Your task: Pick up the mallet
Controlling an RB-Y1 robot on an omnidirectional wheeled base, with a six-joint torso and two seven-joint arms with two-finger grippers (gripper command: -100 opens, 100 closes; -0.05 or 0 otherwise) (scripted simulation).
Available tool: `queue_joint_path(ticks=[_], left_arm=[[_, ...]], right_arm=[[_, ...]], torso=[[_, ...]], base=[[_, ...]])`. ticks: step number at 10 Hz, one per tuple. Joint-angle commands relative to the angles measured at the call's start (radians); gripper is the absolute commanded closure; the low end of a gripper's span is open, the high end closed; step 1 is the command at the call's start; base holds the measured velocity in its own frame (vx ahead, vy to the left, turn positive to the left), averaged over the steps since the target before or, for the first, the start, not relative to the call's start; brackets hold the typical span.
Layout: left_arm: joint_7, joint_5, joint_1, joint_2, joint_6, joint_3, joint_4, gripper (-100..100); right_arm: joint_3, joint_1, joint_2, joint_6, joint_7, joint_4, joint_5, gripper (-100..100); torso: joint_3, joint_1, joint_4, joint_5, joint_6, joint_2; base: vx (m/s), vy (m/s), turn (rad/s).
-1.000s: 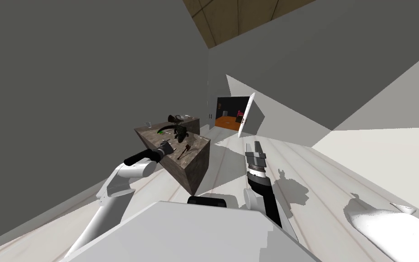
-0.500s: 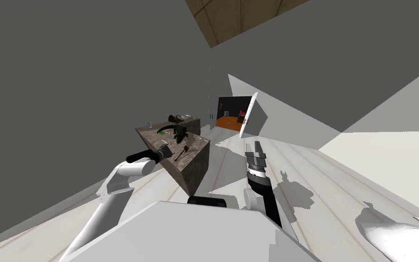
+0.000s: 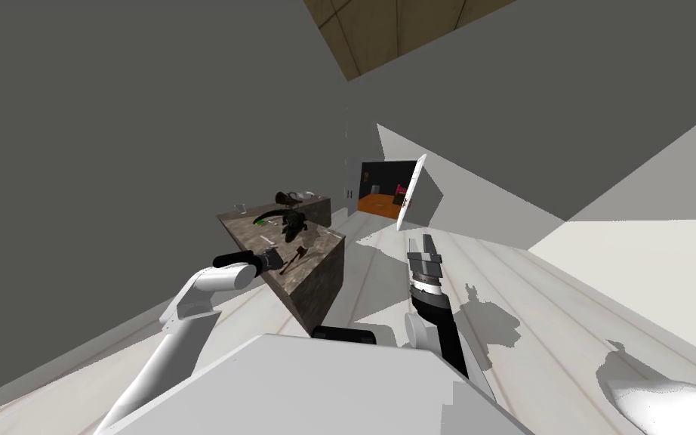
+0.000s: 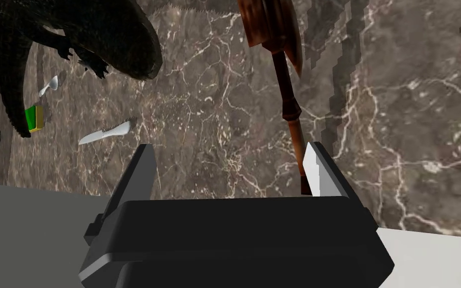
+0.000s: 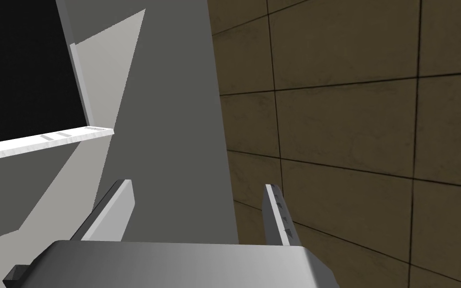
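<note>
On the marble counter (image 4: 399, 125): mallet (image 4: 287, 100) lies between the open jaws of the left gripper (image 4: 229, 147), close against one finger. Contact unclear. Head cut off at frame edge. Dark reptile figure (image 4: 99, 30) nearby, also partly cropped. Right gripper (image 5: 198, 185) open, empty, off the counter.

The brown marbled counter (image 4: 214, 125) holds a reddish mallet (image 4: 287, 100); beside the mallet lie a dark crocodile figure (image 4: 99, 30), white knife (image 4: 105, 133) and green block (image 4: 33, 118).

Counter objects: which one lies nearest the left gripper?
The reddish-brown mallet: its handle end lies beside one finger of the left gripper; the dark reptile figure lies farther off.
</note>
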Motion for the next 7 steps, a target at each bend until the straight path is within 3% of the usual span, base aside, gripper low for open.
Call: queue_joint_path(ticks=[1,7], left_arm=[[0.012,0.01,-0.006,0.009,0.045,0.008,0.018,-100],[0.083,0.044,-0.014,0.034,0.204,0.042,0.111,-100]], right_arm=[[0.0,0.0,0.0,0.0,0.0,0.0,0.0,0],[0.0,0.0,0.0,0.0,0.0,0.0,0.0,0]], torso=[[0.0,0.0,0.0,0.0,0.0,0.0],[0.001,0.001,0.001,0.0,0.0,0.002]], base=[[0.093,-0.048,0.017],[0.083,-0.044,0.02]])
